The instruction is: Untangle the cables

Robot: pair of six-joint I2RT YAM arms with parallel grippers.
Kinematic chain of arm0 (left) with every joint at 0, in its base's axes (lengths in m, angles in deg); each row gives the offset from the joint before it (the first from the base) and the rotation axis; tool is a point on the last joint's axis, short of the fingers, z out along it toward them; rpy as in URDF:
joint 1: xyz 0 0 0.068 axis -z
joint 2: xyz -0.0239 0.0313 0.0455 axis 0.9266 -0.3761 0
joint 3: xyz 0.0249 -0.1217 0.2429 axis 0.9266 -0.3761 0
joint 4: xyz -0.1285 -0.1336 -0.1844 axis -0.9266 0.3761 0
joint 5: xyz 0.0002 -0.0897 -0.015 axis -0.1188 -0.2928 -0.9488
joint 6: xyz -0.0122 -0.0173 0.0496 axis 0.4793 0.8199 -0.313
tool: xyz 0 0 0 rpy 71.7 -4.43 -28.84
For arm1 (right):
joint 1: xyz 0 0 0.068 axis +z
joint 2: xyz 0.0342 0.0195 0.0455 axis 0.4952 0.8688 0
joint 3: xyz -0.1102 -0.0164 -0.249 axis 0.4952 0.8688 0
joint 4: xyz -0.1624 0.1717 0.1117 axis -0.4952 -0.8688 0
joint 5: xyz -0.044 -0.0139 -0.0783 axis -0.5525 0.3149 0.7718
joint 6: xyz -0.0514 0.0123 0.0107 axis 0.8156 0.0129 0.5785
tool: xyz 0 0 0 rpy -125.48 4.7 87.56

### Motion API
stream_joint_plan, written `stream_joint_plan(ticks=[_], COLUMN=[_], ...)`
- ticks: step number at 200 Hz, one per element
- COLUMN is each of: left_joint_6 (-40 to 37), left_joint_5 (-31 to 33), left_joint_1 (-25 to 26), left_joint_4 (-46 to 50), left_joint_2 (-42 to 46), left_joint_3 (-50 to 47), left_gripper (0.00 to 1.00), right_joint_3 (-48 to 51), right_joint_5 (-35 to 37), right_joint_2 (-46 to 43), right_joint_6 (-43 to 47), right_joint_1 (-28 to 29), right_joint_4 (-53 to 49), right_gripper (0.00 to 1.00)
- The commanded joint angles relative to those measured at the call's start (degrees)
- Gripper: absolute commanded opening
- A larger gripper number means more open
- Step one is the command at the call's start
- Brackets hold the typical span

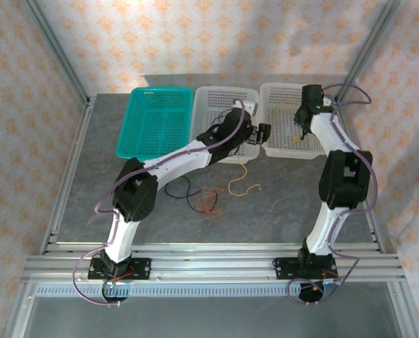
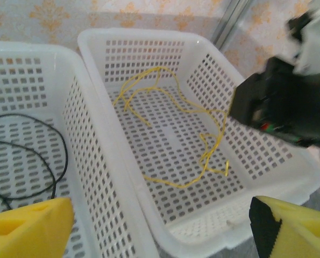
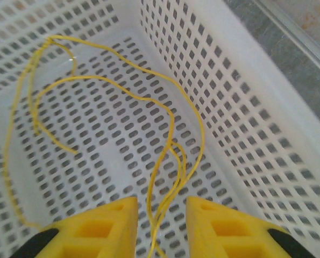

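Note:
A long yellow cable (image 3: 143, 99) lies looped on the floor of the right white basket (image 3: 246, 107), also seen as the yellow cable (image 2: 203, 145). My right gripper (image 3: 161, 226) hangs just above it, open, with cable strands running below the gap between its yellow fingers (image 3: 100, 228). My left gripper (image 2: 160, 236) is open wide and empty over the near rims between the two white baskets. A black cable (image 2: 55, 161) lies in the middle white basket (image 2: 36, 70). On the table lie a black cable (image 1: 184, 191), an orange-brown cable (image 1: 208, 200) and a short yellow cable (image 1: 243, 184).
A teal basket (image 1: 156, 123) stands at the back left beside the middle white basket (image 1: 216, 98) and right white basket (image 1: 283, 95). The right arm's black wrist (image 2: 283, 107) hangs over the right basket's far side. The grey table (image 1: 279, 204) ends at a metal rail in front.

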State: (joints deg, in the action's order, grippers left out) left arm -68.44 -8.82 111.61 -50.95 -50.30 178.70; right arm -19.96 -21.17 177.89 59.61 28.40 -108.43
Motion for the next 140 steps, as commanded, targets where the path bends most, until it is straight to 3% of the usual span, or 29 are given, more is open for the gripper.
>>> stream_joint_plan(ticks=[1,85,140], left_joint_6=[0.9,5.1,12.0], left_joint_5=[0.8,1.5,5.3], left_joint_1=[1.1,2.2,3.0], left_joint_4=[-0.8,-5.3,-7.9], left_joint_2=[7.0,26.2,35.1], left_joint_3=[-4.5,-29.7,-44.4], left_gripper=[0.87,0.87,0.87], right_joint_3=[6.4,27.3,37.3], right_joint_5=[-2.6,-3.7,-3.9], right_joint_2=[-9.8,-31.8,-39.2], right_joint_6=[0.3,-3.0,-10.5], right_joint_1=[0.8,11.9,24.8], right_joint_4=[7.4,10.0,7.7], right_gripper=[0.28,0.29,0.32])
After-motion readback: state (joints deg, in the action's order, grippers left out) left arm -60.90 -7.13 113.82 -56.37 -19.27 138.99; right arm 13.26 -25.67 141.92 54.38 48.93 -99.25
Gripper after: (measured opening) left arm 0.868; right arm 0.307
